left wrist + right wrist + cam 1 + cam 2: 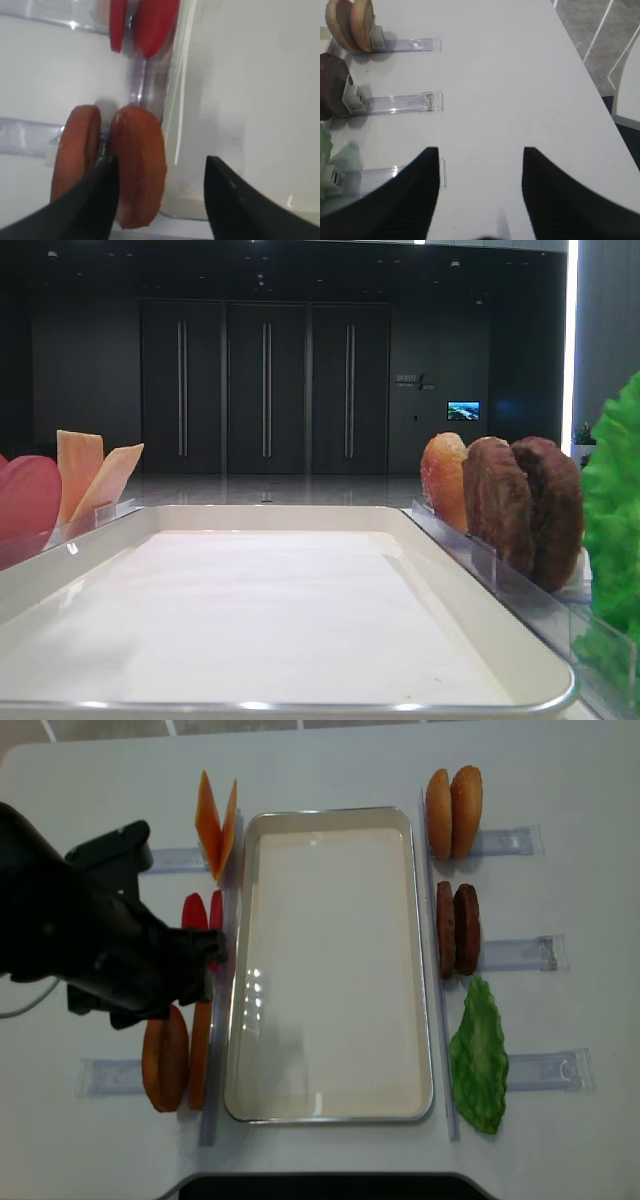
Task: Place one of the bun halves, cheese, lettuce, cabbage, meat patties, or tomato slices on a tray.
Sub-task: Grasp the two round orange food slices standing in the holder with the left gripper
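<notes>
- Left wrist view showed the left gripper (pixel 157 192) open above the two upright bun halves, nothing gripped.
- Overhead, the tray (pixel 330 1105) lay just beside those buns.
- The right gripper (pixel 481 192) hung open over the bare table (pixel 520 75).

Dark hall behind the white table (pixel 330 760); far wall holds three tall dark door panels (pixel 265 388) with long vertical handles; small lit screen (pixel 463 411) to their right, faint sign above it; bright vertical light strip (pixel 572 340) at right edge; glossy floor (pixel 270 490) reflecting dimly; grey floor with pale lines (pixel 600 35) beyond the table edge.
</notes>
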Controlling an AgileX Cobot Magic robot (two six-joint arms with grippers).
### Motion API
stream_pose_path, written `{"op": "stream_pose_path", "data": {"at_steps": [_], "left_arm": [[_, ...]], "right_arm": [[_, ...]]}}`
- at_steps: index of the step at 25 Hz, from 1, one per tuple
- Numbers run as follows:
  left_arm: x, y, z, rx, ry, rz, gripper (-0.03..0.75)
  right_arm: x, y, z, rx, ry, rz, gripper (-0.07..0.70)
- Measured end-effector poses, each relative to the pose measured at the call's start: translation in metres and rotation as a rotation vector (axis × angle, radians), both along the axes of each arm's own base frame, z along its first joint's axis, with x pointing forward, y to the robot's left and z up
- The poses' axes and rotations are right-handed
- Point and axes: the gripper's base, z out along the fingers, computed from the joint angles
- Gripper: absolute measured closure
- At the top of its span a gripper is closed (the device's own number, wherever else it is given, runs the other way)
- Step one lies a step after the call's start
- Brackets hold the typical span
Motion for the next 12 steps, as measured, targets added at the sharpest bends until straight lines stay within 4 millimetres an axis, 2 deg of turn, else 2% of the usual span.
{"op": "stream_pose_path", "data": {"at_steps": [5, 12], "left_arm": [[-0.005, 0.003, -0.013, 0.020, 0.041, 0.015, 0.297], [0.004, -0.004, -0.027, 0.018, 0.056, 0.012, 0.297]], "right_arm": [[0.000, 0.000, 0.000, 0.000, 0.000, 0.000, 0.272], [0.000, 0.000, 0.000, 0.000, 0.000, 0.000, 0.272]]}}
